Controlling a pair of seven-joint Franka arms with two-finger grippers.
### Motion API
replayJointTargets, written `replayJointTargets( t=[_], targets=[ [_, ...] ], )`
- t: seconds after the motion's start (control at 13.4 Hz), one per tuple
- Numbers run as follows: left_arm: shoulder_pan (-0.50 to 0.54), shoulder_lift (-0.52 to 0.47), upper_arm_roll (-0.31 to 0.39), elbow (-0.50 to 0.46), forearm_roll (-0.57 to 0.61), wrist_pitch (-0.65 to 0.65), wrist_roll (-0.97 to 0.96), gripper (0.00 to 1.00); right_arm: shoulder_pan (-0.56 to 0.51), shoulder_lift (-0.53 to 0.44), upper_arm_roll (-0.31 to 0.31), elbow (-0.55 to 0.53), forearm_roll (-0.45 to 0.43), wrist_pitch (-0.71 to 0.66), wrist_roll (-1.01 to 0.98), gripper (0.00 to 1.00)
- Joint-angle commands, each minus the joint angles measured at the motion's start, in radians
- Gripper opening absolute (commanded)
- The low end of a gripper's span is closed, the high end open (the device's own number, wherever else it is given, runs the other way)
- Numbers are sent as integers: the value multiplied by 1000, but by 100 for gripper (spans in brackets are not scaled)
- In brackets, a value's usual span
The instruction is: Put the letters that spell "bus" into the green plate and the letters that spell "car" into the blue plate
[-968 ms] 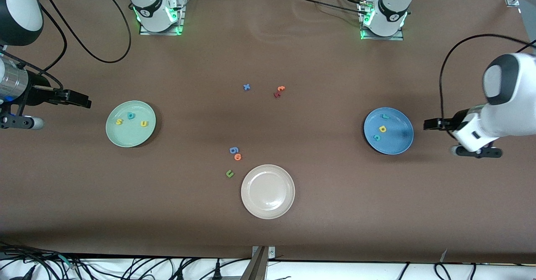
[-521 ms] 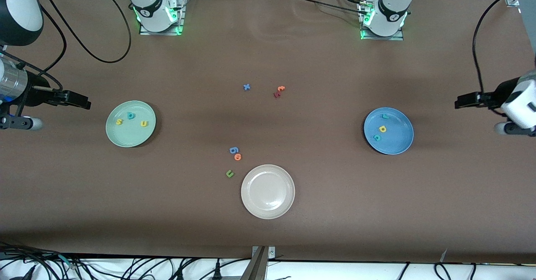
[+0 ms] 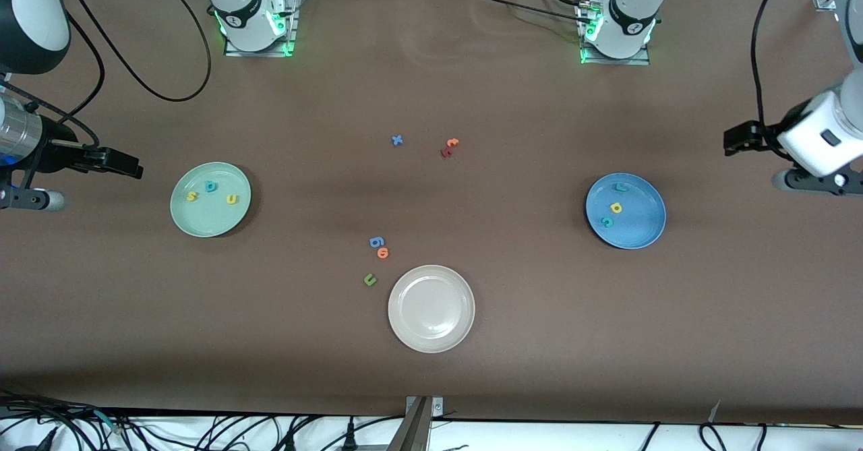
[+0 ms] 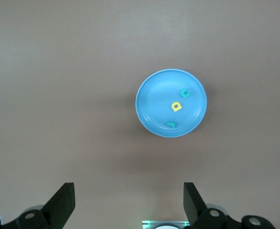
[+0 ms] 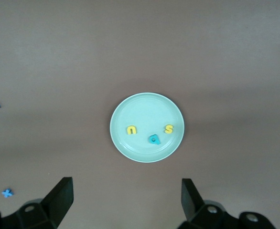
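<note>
The green plate (image 3: 202, 222) holds a yellow "s" (image 3: 191, 197), a teal "b" (image 3: 211, 186) and a yellow "u" (image 3: 232, 199). My right gripper (image 3: 131, 164) hangs open and empty over the bare table beside it, toward the right arm's end. Its wrist view shows the green plate (image 5: 145, 109) with the "u" (image 5: 131, 130), "b" (image 5: 154, 139) and "s" (image 5: 168, 129). The blue plate (image 3: 640, 228) holds a teal "r" (image 3: 619, 187), a yellow "a" (image 3: 615, 207) and a teal "c" (image 3: 607, 221). My left gripper (image 3: 731, 139) is open over the table toward the left arm's end.
An off-white plate (image 3: 431, 329) lies nearest the front camera. Beside it are a dark green "u" (image 3: 369, 279), an orange letter (image 3: 383, 253) and a blue "g" (image 3: 376, 241). A blue "x" (image 3: 397, 140) and orange and red letters (image 3: 449, 147) lie mid-table. Cables trail at both ends.
The left arm has pulled away from the blue plate, toward its end of the table and the bases. The right gripper has stayed beside the green plate. No letter moved.
</note>
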Motion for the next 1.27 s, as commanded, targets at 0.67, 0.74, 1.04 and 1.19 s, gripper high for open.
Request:
replayJointTargets(
  t=[0.67, 0.74, 1.04, 1.19],
  targets=[
    [-104, -155, 205, -175, -87, 136, 96, 100, -5, -14, 15, -5, -20, 6, 10, 100],
    [-122, -161, 228, -178, -91, 137, 90, 100, -4, -14, 15, -5, -20, 7, 8, 100],
    [-110, -146, 232, -160, -120, 133, 89, 100, -4, -11, 16, -5, -20, 6, 6, 100],
    [-110, -146, 232, -154, -120, 134, 89, 100, -2, -9, 16, -4, -20, 7, 6, 100]
  ],
)
